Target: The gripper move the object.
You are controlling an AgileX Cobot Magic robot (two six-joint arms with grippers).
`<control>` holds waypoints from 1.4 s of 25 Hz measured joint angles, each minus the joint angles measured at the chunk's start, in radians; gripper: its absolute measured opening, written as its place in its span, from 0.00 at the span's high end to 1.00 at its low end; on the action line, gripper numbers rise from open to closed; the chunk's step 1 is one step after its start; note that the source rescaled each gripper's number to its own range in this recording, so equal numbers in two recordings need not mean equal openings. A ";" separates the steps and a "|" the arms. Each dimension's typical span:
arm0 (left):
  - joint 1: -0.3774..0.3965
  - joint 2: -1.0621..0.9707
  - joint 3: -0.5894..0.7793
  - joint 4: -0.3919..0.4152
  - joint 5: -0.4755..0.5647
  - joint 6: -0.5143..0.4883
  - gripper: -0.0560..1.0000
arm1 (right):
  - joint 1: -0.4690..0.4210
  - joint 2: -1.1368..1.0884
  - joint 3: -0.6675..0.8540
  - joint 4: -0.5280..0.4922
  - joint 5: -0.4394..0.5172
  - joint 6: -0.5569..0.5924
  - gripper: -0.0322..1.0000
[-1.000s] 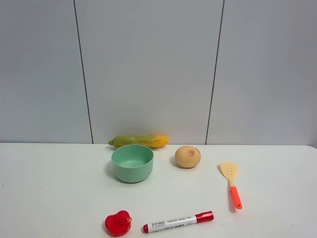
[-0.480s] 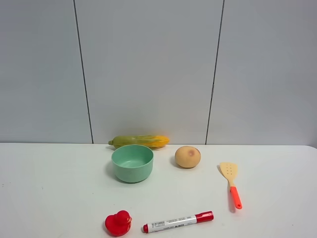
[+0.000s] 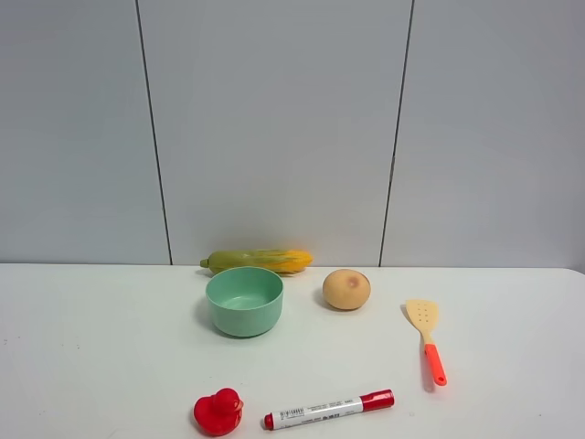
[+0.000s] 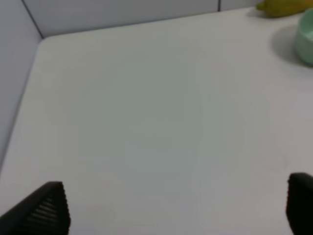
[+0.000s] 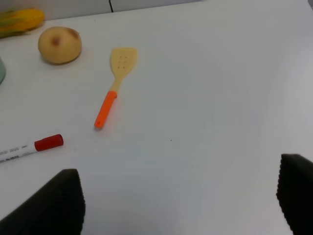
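1. The wide white surface (image 3: 110,347) fills the lower part of the high view.
2. The left hand (image 4: 171,205) and right hand (image 5: 181,200) each hover over it, black jaws spread wide, pinching nothing.
3. The long yellow-kerneled, green-husked ear of corn (image 3: 258,261) lies at centre frame, just behind the round mint-green bowl (image 3: 244,300).
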 joint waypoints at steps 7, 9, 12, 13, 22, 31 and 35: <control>0.039 -0.019 0.140 -0.075 -0.091 0.040 0.00 | 0.000 0.000 0.000 0.000 0.000 0.000 0.00; 0.054 -0.019 0.173 -0.105 -0.125 0.058 0.00 | 0.000 0.000 0.000 0.000 0.000 0.000 0.00; 0.099 -0.019 0.178 -0.109 -0.142 0.065 0.00 | 0.000 0.000 0.000 0.000 0.000 0.000 0.00; 0.099 -0.019 0.178 -0.109 -0.142 0.065 0.00 | 0.000 0.000 0.000 0.000 0.000 0.000 0.00; 0.231 -0.019 0.178 -0.110 -0.149 0.066 0.00 | 0.000 0.000 0.000 0.000 0.000 0.000 0.00; 0.231 -0.019 0.178 -0.110 -0.149 0.066 0.00 | 0.000 0.000 0.000 0.000 0.000 0.000 0.00; 0.231 -0.019 0.178 -0.110 -0.149 0.066 0.00 | 0.000 0.000 0.000 0.000 0.000 0.000 0.00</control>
